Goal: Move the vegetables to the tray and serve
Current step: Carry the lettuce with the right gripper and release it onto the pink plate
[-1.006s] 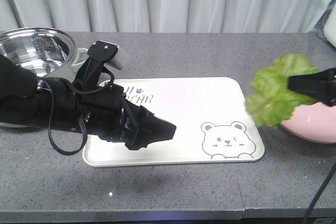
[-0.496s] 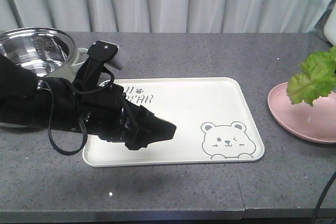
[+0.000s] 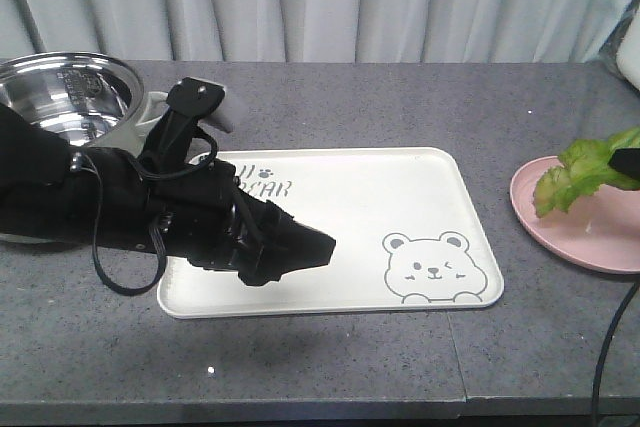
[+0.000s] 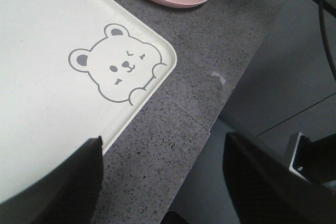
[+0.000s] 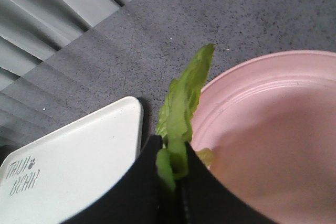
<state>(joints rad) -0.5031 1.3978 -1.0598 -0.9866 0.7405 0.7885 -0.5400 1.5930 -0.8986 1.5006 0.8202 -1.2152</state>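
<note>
The cream-white tray with a bear drawing lies mid-table; it also shows in the left wrist view and the right wrist view. My right gripper is shut on a green lettuce leaf, holding it over the left rim of the pink plate. In the front view the leaf hangs above the plate at the far right. My left gripper hovers over the tray's front left part, open and empty; its fingers frame the tray's corner.
A steel pot stands at the back left behind my left arm. The table's front edge runs close below the tray. Grey curtains hang behind the table.
The right gripper has moved right and lower with the lettuce leaf, from beside the tray's right edge to above the pink plate. The left arm has not moved.
</note>
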